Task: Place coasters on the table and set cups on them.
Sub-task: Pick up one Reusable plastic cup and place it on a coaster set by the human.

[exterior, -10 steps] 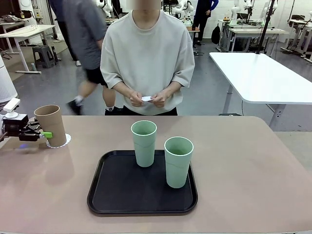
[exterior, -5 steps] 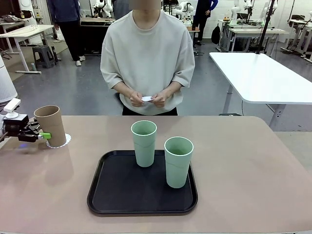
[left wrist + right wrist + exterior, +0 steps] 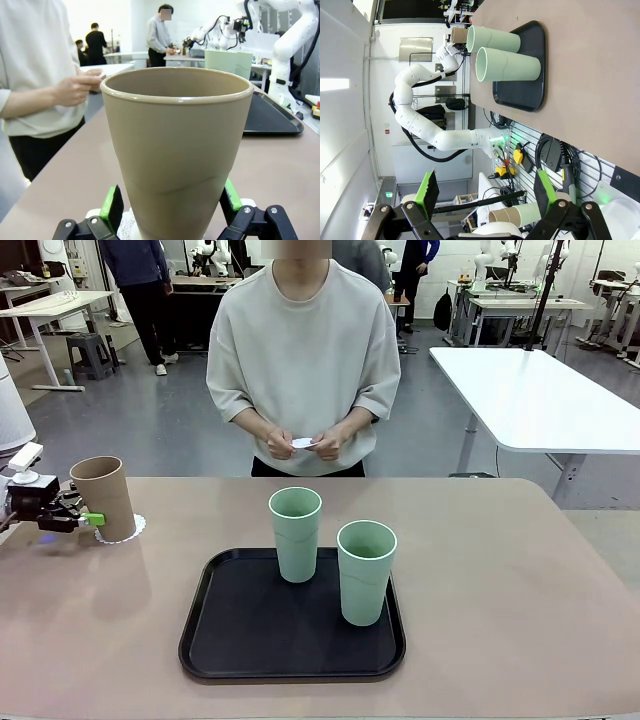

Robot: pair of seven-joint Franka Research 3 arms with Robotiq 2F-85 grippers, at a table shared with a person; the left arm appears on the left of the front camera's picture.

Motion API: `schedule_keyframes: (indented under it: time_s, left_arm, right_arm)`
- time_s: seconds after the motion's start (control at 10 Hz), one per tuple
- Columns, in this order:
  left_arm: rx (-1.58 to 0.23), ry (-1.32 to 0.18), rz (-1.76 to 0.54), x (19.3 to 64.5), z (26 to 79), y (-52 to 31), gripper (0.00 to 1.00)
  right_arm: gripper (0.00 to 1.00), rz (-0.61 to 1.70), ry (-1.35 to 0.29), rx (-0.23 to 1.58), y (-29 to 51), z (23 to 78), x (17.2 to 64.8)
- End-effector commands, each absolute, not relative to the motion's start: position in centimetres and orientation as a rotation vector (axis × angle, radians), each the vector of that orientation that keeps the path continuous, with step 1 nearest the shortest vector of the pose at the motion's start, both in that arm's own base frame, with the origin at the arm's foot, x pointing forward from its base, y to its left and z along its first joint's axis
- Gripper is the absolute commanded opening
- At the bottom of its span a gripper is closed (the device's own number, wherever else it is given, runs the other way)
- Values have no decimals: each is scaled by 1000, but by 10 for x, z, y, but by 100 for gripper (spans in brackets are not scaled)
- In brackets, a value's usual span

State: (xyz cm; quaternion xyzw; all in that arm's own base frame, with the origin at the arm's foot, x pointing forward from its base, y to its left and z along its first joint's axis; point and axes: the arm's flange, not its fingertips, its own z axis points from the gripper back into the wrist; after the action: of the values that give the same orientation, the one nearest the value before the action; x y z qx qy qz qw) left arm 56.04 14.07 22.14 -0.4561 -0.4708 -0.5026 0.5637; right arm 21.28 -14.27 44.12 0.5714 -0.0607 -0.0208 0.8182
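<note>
Now the tan-brown cup [image 3: 103, 495] stands upright on its coaster [image 3: 135, 528] at the worktop's [image 3: 500, 570] ten o'clock, dead ahead between the pads [image 3: 112, 205] of the open left end effector [image 3: 92, 517]; the right end effector [image 3: 485, 192], likewise open, holds nothing.

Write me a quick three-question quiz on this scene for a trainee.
1. True or false: the brown cup stands on a coaster.
2. How many green cups stand on the tray? A) one B) two C) three
3. Fill in: the left jaws stand ___ on either side of the brown cup.
Key: 1 true; 2 B; 3 open.
</note>
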Motion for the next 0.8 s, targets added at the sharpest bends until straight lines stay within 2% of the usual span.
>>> schedule_keyframes:
  time_s: [0.0, 0.3, 0.7]
  left_arm:
    - [-1080, -1081, -1197, 564, 223, 145, 100]
    - [-1071, -959, -1211, 564, 216, 144, 100]
    - [-1030, -919, -1238, 564, 220, 149, 100]
  right_arm:
    - [100, -40, -129, 1226, -142, 441, 213]
    - [100, -40, -129, 1226, -142, 441, 213]
    - [100, -40, -129, 1226, -142, 441, 213]
